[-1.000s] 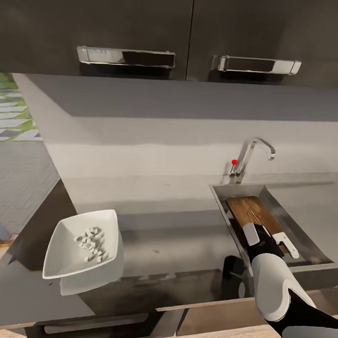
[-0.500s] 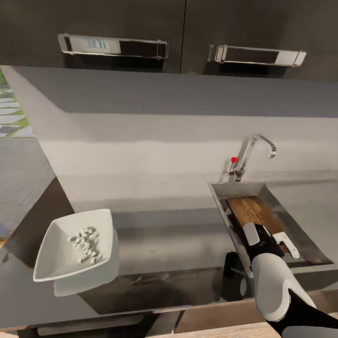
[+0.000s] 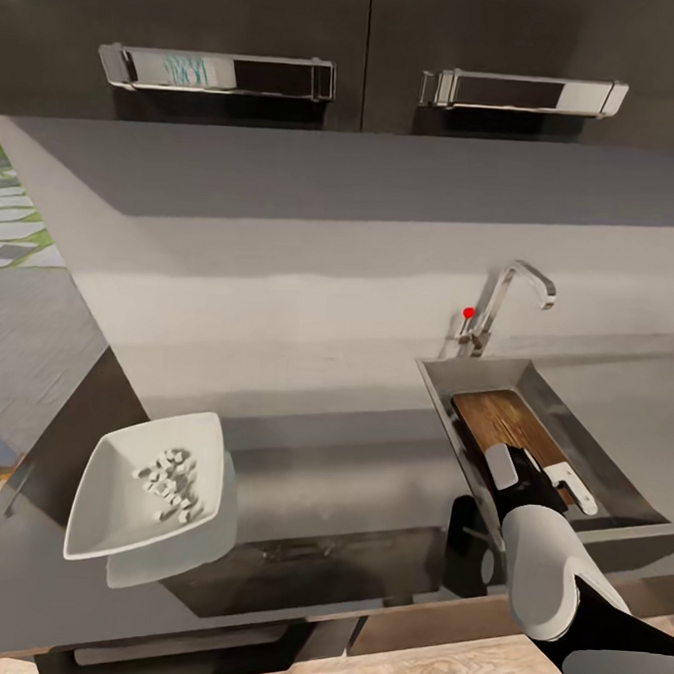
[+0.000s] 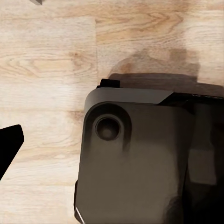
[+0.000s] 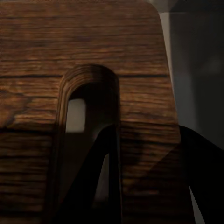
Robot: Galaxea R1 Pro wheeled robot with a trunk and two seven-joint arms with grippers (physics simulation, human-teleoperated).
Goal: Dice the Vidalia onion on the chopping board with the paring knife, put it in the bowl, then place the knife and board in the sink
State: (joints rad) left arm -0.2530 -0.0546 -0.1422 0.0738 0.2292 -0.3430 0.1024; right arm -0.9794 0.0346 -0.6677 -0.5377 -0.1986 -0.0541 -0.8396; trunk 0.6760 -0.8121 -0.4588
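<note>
The white square bowl (image 3: 104, 482) stands at the left of the dark countertop (image 3: 348, 482) and holds the diced onion (image 3: 171, 484) as small white cubes. At the right, the dark brown chopping board (image 3: 497, 419) lies inside the steel sink (image 3: 612, 484). My right gripper (image 3: 536, 476) is at the board's near end, its dark fingers spread apart on either side and open. Up close the board (image 5: 93, 42) shows its slot-shaped hole, with one dark finger (image 5: 205, 177) in front of it. The paring knife's white handle shows just right of my right gripper. My left gripper (image 4: 109, 149) hangs open over the wooden floor.
A tall steel faucet (image 3: 509, 293) with a red knob (image 3: 468, 312) rises behind the sink. Dark wall cabinets with two chrome handles (image 3: 219, 71) hang above the grey backsplash. The robot's dark base (image 4: 135, 163) sits on the light wood floor below my left arm.
The whole head view has shifted: cabinet handles moved up and the bowl slid left, so the camera moved. My right gripper and the board hold their places in the sink.
</note>
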